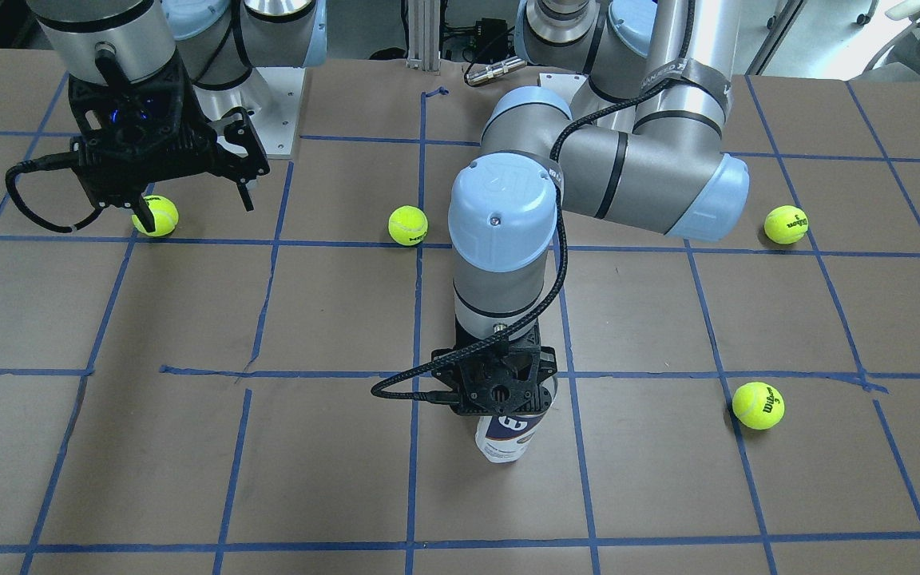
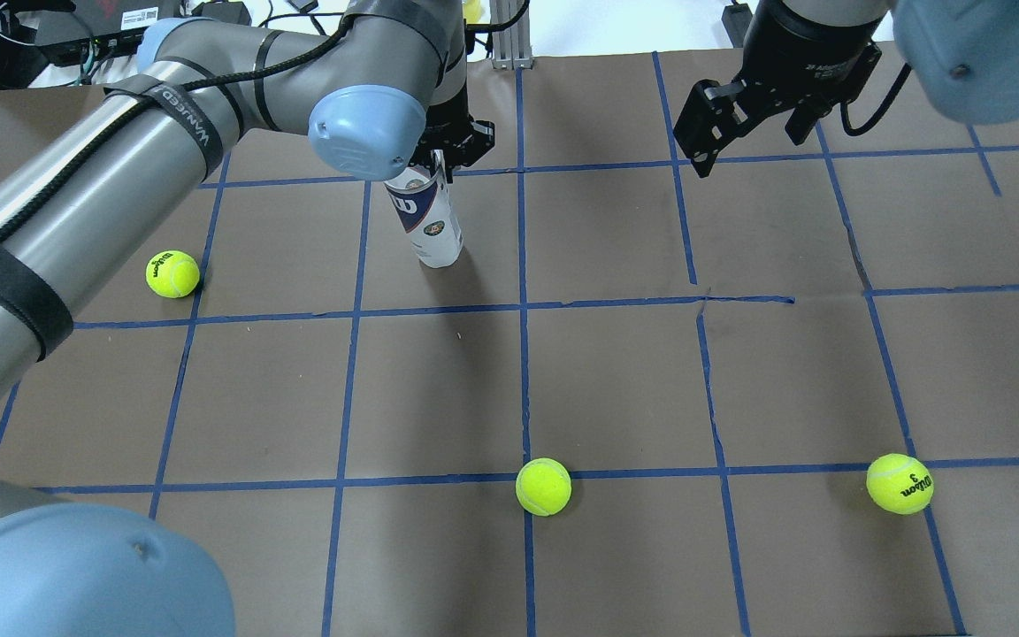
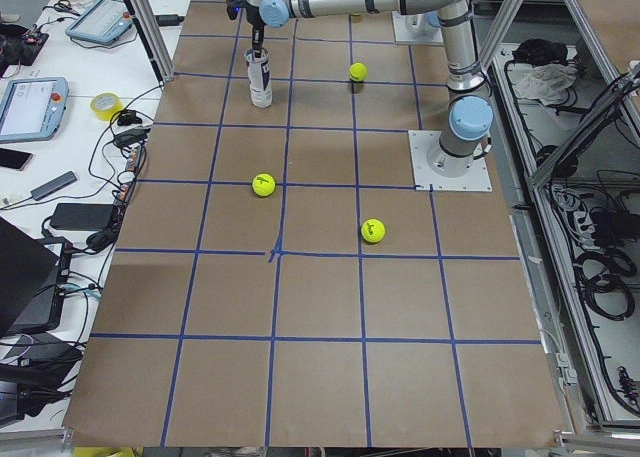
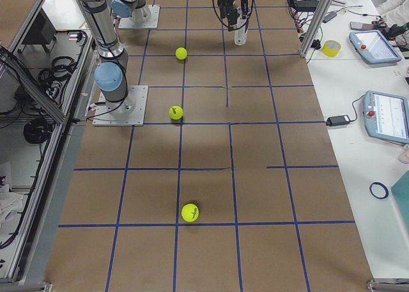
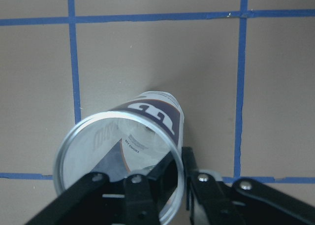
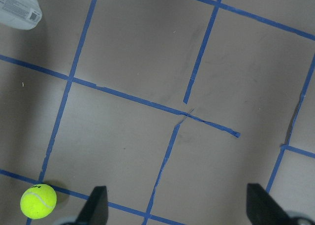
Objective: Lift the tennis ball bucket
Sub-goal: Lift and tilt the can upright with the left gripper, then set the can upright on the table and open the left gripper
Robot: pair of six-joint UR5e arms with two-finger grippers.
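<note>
The tennis ball bucket (image 2: 428, 221) is a clear tube with a white and navy label. It stands about upright, open end up, at the table's far side, and its base looks at or near the paper. It also shows in the front view (image 1: 508, 435) and the left wrist view (image 5: 147, 131). My left gripper (image 2: 443, 155) is shut on its rim, one finger inside the tube and one outside (image 5: 197, 185). My right gripper (image 2: 753, 133) is open and empty, hovering far to the right of the bucket.
Tennis balls lie loose on the brown paper with blue tape grid: one (image 2: 172, 273) left of the bucket, one (image 2: 543, 486) near the middle front, one (image 2: 899, 483) front right. Another ball (image 1: 758, 405) shows in the front view.
</note>
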